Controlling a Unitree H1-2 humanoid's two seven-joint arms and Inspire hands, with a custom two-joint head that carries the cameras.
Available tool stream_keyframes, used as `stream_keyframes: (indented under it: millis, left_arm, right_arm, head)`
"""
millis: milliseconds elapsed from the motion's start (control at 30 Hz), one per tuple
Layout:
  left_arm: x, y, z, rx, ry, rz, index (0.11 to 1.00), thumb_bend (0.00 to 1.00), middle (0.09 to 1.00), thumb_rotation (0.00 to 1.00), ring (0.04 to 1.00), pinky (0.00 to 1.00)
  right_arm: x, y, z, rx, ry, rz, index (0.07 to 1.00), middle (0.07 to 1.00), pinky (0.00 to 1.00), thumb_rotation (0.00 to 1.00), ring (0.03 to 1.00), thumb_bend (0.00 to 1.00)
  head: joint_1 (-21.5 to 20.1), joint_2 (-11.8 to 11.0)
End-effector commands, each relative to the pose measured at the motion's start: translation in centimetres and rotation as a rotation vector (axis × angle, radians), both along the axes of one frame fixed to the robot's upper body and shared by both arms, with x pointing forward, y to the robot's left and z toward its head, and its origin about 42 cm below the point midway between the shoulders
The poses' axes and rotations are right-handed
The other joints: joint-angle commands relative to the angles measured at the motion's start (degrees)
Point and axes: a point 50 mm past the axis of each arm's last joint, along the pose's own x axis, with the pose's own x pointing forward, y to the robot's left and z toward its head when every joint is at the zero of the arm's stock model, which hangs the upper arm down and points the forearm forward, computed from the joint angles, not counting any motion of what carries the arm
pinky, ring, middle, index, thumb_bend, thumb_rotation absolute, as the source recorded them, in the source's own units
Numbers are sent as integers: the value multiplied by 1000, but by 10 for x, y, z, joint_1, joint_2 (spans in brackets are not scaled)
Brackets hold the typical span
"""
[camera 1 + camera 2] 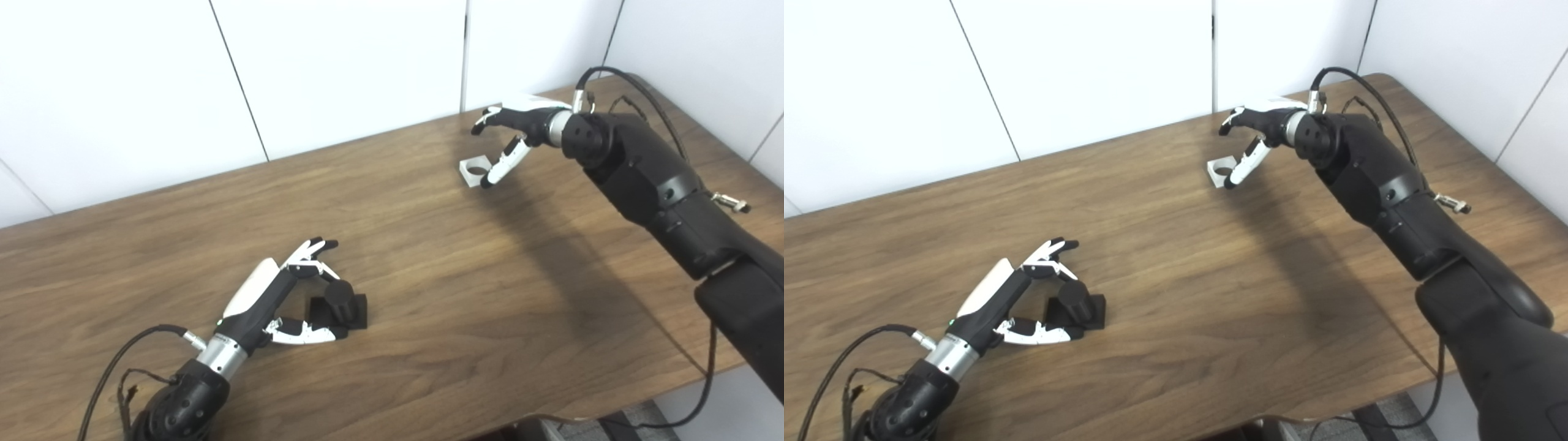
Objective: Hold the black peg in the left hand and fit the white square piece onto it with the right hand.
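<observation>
The left hand [278,300] lies low on the wooden table [429,275] at about 7 o'clock in the scene, fingers spread apart, with the thumb [306,334] stretched along the near side of the black peg [340,306] and the other fingers [312,254] arched over its far side. Whether any of them touch the peg I cannot tell; the hand does not look clamped on it. There is one black peg: a short upright cylinder on a square black base, standing on the table just beside the left palm.

The right hand [514,131] is up at about 1 o'clock, near the far edge of the table, also spread, its upper fingers curled forward and its thumb [503,162] pointing down beside the white square piece [474,171]. There is one white square piece, flat on the table with a round hole through its middle; the thumb tip is at its right edge, touching or just beside it. The two pieces are well apart
</observation>
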Motion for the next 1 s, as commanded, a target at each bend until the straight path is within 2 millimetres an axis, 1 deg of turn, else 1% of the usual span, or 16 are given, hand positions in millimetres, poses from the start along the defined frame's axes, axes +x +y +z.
stream_keyframes:
  millis: [0, 133, 400, 533, 767, 967]
  left_arm:
    - [2, 8, 3, 27, -1, 24, 493, 519, 944, 84, 1000, 896]
    - [4, 8, 5, 31, -9, 22, 493, 519, 945, 84, 998, 892]
    - [4, 8, 7, 26, -10, 22, 493, 520, 949, 81, 998, 904]
    - [4, 8, 7, 28, -7, 24, 493, 519, 949, 82, 999, 905]
    - [3, 8, 9, 24, -18, 26, 492, 519, 945, 83, 995, 892]
    - [0, 6, 10, 26, -15, 23, 492, 519, 946, 84, 997, 883]
  right_arm:
    - [5, -3, 31, -29, -65, 13, 857, 1000, 1000, 309, 1000, 891]
    - [5, -3, 24, -39, -45, 8, 853, 1000, 1000, 312, 1000, 891]
    - [5, -6, 11, -27, -35, -10, 826, 1000, 1000, 277, 1000, 863]
    - [5, -7, 5, -30, -31, -15, 815, 997, 1000, 289, 1000, 836]
    - [8, -10, -4, -25, -26, -21, 807, 991, 1000, 294, 1000, 826]
    - [13, -9, -10, -22, -26, -21, 806, 985, 1000, 318, 1000, 816]
  head:
    - [0, 1]
    - [0, 2]
    - [5, 5]
    - [7, 7]
    - [11, 10]
    - [18, 14]
